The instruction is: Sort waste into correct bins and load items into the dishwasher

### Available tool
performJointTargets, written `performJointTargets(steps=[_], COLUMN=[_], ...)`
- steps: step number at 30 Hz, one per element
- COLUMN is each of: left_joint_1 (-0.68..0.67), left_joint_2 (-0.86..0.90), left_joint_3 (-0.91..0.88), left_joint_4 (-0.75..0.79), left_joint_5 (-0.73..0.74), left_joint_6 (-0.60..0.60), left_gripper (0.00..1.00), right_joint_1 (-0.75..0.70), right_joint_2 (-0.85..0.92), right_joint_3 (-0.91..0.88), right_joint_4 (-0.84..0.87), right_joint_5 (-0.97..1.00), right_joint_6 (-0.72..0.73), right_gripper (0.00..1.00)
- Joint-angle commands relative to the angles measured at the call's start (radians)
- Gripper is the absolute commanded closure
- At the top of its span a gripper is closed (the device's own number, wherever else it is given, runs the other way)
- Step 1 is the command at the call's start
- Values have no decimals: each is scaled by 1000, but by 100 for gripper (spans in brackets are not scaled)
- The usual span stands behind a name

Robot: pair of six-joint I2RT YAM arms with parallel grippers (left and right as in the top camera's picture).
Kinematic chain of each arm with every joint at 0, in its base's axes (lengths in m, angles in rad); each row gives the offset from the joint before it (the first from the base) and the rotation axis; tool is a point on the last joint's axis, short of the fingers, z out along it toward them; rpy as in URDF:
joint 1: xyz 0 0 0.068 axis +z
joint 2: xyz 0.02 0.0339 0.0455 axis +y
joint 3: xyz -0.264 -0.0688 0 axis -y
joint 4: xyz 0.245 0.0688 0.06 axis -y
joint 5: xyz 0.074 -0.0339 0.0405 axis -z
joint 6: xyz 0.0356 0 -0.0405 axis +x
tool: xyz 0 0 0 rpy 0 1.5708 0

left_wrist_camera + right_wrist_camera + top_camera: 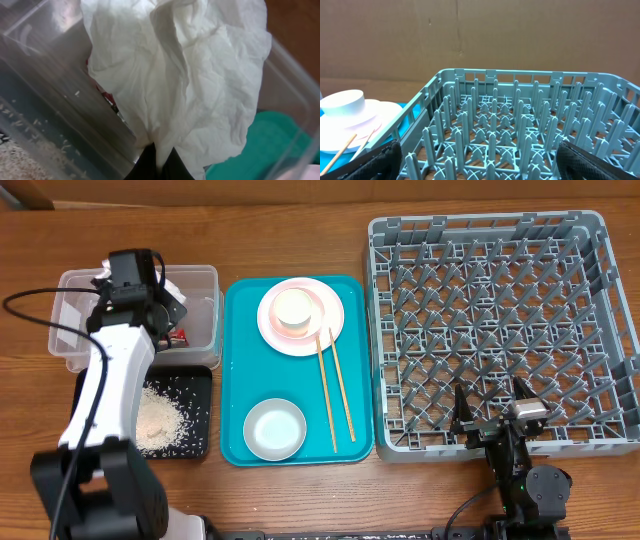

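Paper is what the left pincer (154,165) grips: its dark fingers are closed on one corner of a crumpled white napkin (185,75), soft and deeply creased, billowing wide above them. The napkin is held within the outline of a clear plastic tub (70,290) with rounded corners; whether it touches the floor I cannot tell. A glossy red wrapper (180,335) lies in the tub beside it. Just next to the tub, a shallow black tray (200,380) holds a heap of whitish rice grains (158,420). On the smooth teal tray (235,360) sit a round pink plate (325,330) bearing a small white bowl (295,310), another pale bowl (274,429), and two thin wooden chopsticks (335,390). The right pincer (492,412) hangs with fingers spread wide at the near wall of the grey lattice rack (500,300) on the wooden tabletop (300,230).
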Motion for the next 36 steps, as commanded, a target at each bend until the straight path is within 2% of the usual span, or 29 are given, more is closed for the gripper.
performJointTargets(steps=[1,5,7,9,14,18,21,25,32,36], left_joint_1=[6,8,8,7,5,-6,-26,-77,-244,-345], left_joint_2=[63,68,62,51,-18,-122,-193,-236,-237,-236], left_joint_3=[10,11,19,39,119,171,171,171,163,146], left_joint_4=[14,32,38,30,-53,-144,-224,-347,-592,-679], left_joint_5=[21,21,21,22,95,280,382,431,424,367], left_joint_6=[-19,-18,-17,-15,6,54,55,91,209,215], left_gripper=[96,54,41,37,41,67,69,68,63,67], right_joint_1=[-3,-3,-3,-3,-3,-3,-3,-3,-3,-3], right_joint_2=[-10,-10,-10,-10,-10,-10,-10,-10,-10,-10], right_joint_3=[-11,-11,-11,-11,-11,-11,-11,-11,-11,-11], right_joint_4=[5,5,5,5,5,5,5,5,5,5], right_joint_5=[-1,-1,-1,-1,-1,-1,-1,-1,-1,-1], right_joint_6=[-3,-3,-3,-3,-3,-3,-3,-3,-3,-3], right_gripper=[0,0,0,0,0,0,0,0,0,0])
